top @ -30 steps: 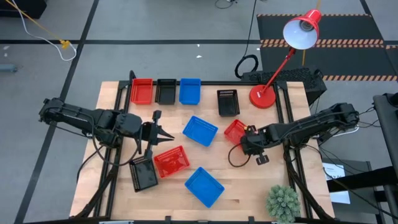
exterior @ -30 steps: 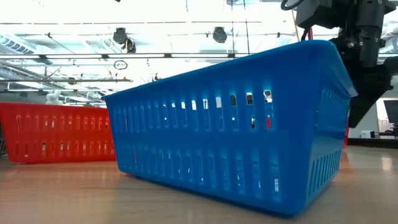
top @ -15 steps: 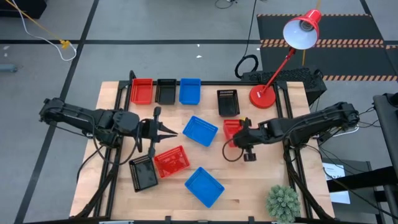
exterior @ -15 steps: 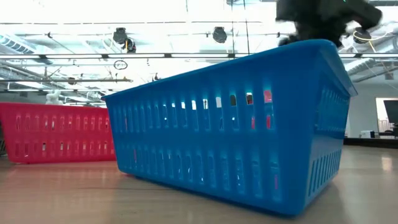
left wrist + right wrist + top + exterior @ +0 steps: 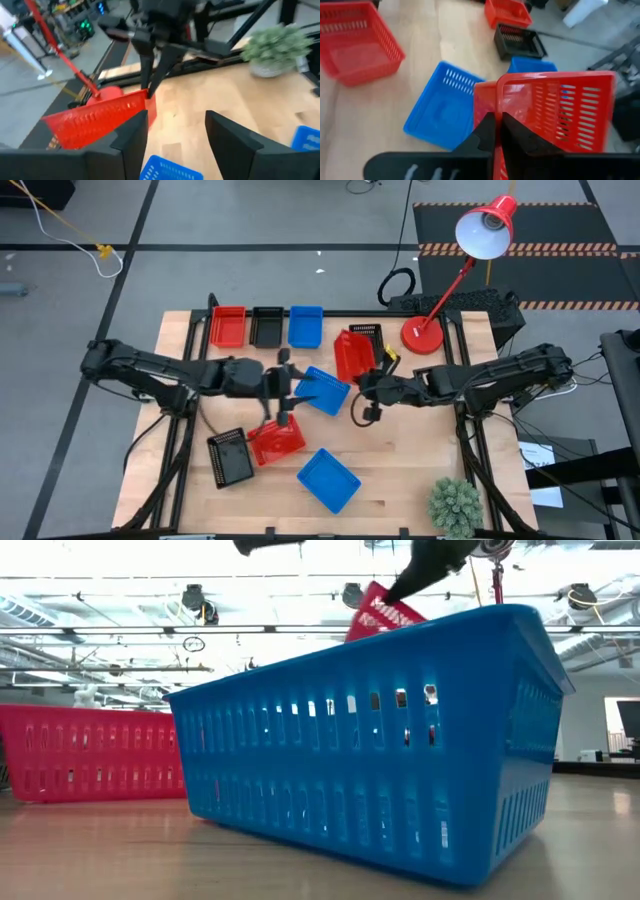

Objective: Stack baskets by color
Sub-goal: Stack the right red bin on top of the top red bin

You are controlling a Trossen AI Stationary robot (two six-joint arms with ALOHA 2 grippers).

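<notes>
red basket goes airborne on the right, left arm swings in toward the blue one

over on the left, the left gripper [image 5: 291, 392] has slid in from the red basket on the table [image 5: 275, 440], and its fingers [image 5: 131, 137], a second ago nearly together, now stand spread and empty, the near edge of the blue basket [image 5: 322, 390] already behind the tips, far below them. across to the right: the right gripper [image 5: 367, 382] has pinched tight on the rim of the lifted red basket [image 5: 352, 356], which was flat on the wood a second ago and now hangs tilted up off its fingertips, clear of the table. that looks like the carry toward the red basket in the back row [image 5: 228, 325], stack still to come.
</notes>
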